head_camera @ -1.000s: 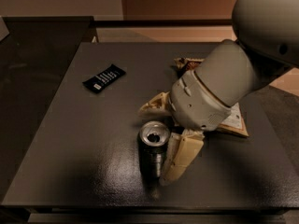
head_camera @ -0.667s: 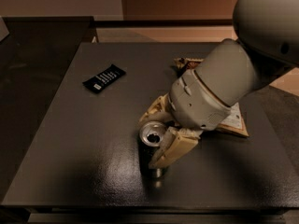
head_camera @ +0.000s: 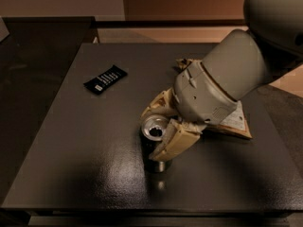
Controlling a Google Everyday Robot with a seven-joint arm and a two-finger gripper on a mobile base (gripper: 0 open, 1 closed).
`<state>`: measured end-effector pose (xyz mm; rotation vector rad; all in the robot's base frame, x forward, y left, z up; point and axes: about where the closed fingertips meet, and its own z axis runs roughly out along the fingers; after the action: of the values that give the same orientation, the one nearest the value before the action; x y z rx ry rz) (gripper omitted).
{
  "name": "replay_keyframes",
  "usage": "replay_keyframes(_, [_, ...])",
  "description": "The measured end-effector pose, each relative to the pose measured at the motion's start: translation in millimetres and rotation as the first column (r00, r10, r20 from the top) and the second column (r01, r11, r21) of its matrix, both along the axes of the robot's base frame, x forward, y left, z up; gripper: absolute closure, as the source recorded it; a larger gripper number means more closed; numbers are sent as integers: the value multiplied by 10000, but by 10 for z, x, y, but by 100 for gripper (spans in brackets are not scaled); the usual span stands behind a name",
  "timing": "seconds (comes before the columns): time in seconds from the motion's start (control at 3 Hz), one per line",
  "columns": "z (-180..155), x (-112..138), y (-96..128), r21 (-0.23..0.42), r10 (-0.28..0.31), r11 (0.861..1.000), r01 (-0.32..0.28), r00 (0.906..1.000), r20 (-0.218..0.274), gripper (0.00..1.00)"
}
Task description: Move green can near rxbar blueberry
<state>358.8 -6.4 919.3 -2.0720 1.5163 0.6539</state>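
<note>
Because the green can [head_camera: 154,126] has to travel to the rxbar blueberry [head_camera: 105,79], it sits caught in the gripper [head_camera: 152,135] rather than standing free; its silver top with the dark opening faces up and a little toward me, and its dark body drops away into shadow below; I cannot tell whether its base rests on the tabletop [head_camera: 85,155] or hangs just clear of it. The pale fingers [head_camera: 176,140] lie one on each side of the can, one curling round the far side and one pressed along the near right side, so the gripper looks to be pinching the can between them; the can is thus right inside the gripper, at the middle of the tabletop toward the near edge. The bulky grey arm [head_camera: 222,79] comes in from the right and slants down over it, which is why the chip bag [head_camera: 238,123] shows only at its corners beneath. The rxbar blueberry lies flat, well apart to the far left; I judge the carry must go left and away from me, with nothing standing between.
</note>
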Motion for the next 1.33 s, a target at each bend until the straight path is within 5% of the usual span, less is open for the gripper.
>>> replay_keyframes(0.67, [345, 566, 71, 56, -1688, 9856, 1688, 9840, 569, 100])
replay_keyframes(1.33, [411, 1437, 261, 9, -3230, 9463, 3232, 9455, 402, 100])
